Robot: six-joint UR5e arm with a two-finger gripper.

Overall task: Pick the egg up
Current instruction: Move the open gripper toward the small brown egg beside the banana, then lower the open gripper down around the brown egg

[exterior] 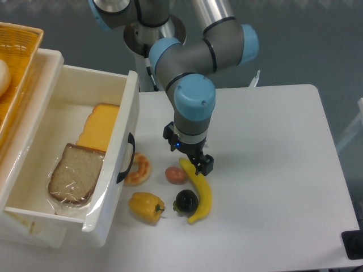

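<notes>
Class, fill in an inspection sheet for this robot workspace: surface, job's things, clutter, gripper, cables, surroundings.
Surface: white table, bare on its right side.
Job's things: small pinkish-brown egg lying on the table between donut and banana.
Clutter: glazed ring donut, yellow banana, black round fruit, yellow bell pepper.
Gripper: two-finger gripper above the egg, holding nothing; jaw state unclear.
Cables: black cable at the far edge of the table.
Surroundings: open white drawer holding wrapped bread slice.

The hand (pixel 189 152) hangs well above the bench (pixel 272 170), over the egg (pixel 175 174) and the top of the banana (pixel 199 190). A donut (pixel 138 168) sits left of the egg, by the open drawer (pixel 126 141). A yellow pepper (pixel 146 206) and black fruit (pixel 186 200) lie nearer.
</notes>
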